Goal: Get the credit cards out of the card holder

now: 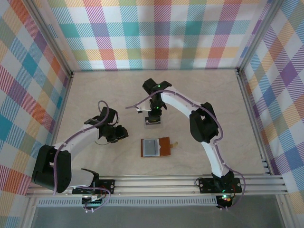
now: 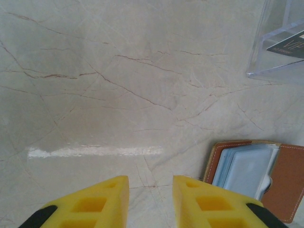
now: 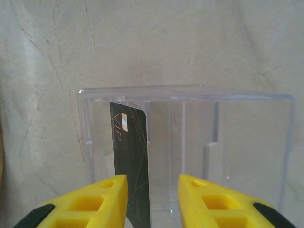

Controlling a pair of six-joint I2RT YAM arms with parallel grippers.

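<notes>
The card holder (image 1: 165, 147), a brown leather wallet, lies open on the table in front of both arms, its grey-blue pockets (image 2: 247, 168) facing up. I cannot tell whether a card sits in them. One black credit card (image 3: 130, 156) marked VIP stands on edge inside a clear plastic box (image 3: 213, 142). My right gripper (image 3: 153, 183) hangs over that box, open; the card leans by its left finger, with a gap to the right finger. My left gripper (image 2: 151, 183) is open over bare table, just left of the card holder (image 2: 285, 185), with nothing between its fingers.
The clear box (image 1: 153, 122) sits behind the wallet near the table's middle; in the left wrist view its corner (image 2: 270, 52) shows at the upper right with the black card (image 2: 287, 47) inside. Checked walls enclose the table; an aluminium rail (image 1: 156, 183) runs along the near edge.
</notes>
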